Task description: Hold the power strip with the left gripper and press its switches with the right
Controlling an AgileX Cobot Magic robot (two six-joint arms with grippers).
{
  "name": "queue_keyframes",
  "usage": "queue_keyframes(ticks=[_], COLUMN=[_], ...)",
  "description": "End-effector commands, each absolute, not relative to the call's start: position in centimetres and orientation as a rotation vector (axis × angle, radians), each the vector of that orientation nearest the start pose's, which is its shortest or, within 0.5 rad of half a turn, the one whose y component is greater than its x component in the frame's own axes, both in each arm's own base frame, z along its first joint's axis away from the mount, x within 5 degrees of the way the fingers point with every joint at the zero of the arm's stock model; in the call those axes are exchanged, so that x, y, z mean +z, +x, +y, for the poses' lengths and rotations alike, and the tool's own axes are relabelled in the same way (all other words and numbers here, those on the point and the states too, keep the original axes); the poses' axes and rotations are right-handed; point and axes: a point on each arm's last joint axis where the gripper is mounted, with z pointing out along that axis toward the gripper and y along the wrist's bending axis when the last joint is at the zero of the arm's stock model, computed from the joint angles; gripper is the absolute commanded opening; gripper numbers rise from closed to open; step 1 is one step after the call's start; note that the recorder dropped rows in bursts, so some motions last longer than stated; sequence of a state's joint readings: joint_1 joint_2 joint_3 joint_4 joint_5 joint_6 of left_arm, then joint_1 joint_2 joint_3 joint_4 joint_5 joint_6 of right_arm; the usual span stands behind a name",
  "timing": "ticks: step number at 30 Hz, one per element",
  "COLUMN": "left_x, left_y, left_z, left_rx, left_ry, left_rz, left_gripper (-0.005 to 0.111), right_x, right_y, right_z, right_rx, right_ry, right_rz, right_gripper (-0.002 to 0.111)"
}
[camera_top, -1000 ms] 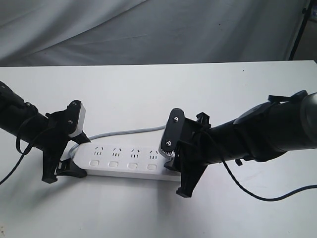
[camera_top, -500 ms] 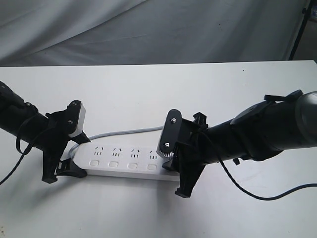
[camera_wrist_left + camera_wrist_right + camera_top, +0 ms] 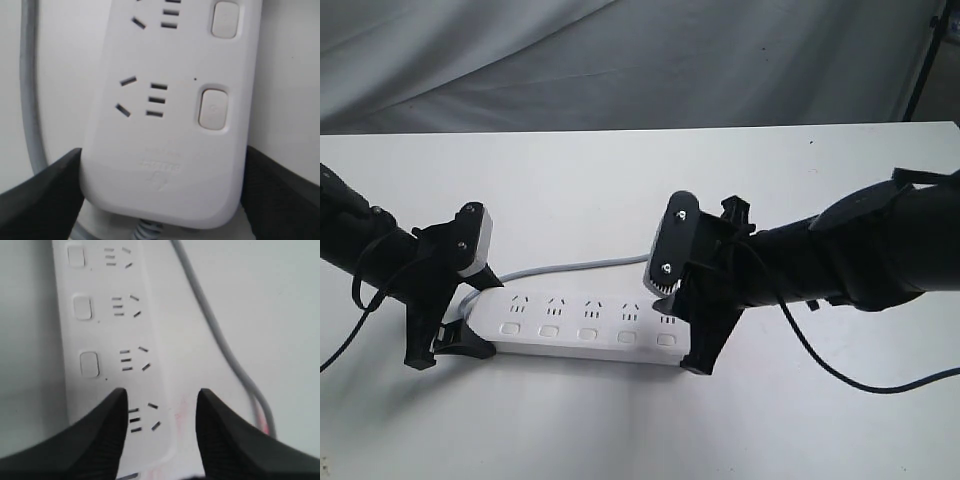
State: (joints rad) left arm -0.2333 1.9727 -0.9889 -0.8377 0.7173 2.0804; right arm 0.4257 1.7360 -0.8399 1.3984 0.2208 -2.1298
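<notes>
The white power strip [image 3: 582, 322] lies flat on the table, its grey cord [image 3: 570, 266] curving off behind it. My left gripper [image 3: 450, 342] is shut on the strip's cord end; in the left wrist view its black fingers [image 3: 42, 200] press both long sides of the power strip [image 3: 170, 130]. My right gripper [image 3: 682, 326] hovers open over the opposite end. In the right wrist view, the right gripper [image 3: 161, 395] has its tips spread over a socket set of the power strip [image 3: 115, 330], beside the row of switches [image 3: 89, 364]. All the switches [image 3: 587, 334] show in the exterior view.
The white table [image 3: 620, 190] ends at a far edge against a grey cloth backdrop [image 3: 620, 60]. A black cable [image 3: 860, 385] hangs from the right arm across the table on the right. A dark stand leg [image 3: 925, 60] is at the far right corner.
My right gripper dipped slightly toward the strip, then drew up and to the right, uncovering the end switch. The left gripper and the strip have not moved.
</notes>
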Motion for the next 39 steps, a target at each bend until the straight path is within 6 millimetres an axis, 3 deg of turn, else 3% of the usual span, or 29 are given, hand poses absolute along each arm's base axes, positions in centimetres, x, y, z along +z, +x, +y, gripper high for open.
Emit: queue_keyframes(ticks=[1,8,13,17,21,26,30,34,39], left_x=[11.1,11.1,11.1,11.1,11.1,11.1,11.1,11.1,11.1], left_y=[31.3,31.3,31.3,31.3,31.3,31.3,31.3,31.3,31.3], left_z=[-12.3,-12.3,-12.3,-12.3,-12.3,-12.3,-12.3,-12.3,-12.3], left_rx=[0.638,0.639,0.639,0.639,0.638,0.634,0.632,0.632,0.633], left_ry=[-2.561,-2.559,-2.557,-2.557,-2.561,-2.561,-2.558,-2.558,-2.561], left_rz=[-2.379,-2.381,-2.382,-2.382,-2.379,-2.382,-2.385,-2.385,-2.382], left_gripper=[0.062,0.062,0.062,0.062,0.062,0.062,0.062,0.062,0.062], right_x=[18.1,20.2,22.9,25.6,26.8,27.2,30.0,31.6,32.1], right_y=[29.1,28.5,26.9,23.8,22.5,22.3,20.3,17.8,13.9], right_z=[15.3,15.3,15.7,14.5,13.9,13.8,11.4,9.0,5.7], right_rx=[0.131,0.162,0.36,0.468,0.454,0.452,0.276,0.152,0.012], right_ry=[-1.355,-1.314,-1.178,-0.97,-0.957,-0.954,-0.839,-0.734,-0.585], right_rz=[1.91,1.86,1.815,1.793,1.748,1.733,1.679,1.631,1.576], right_gripper=[0.035,0.001,0.0,0.0,0.0,0.0,0.0,0.0,0.0])
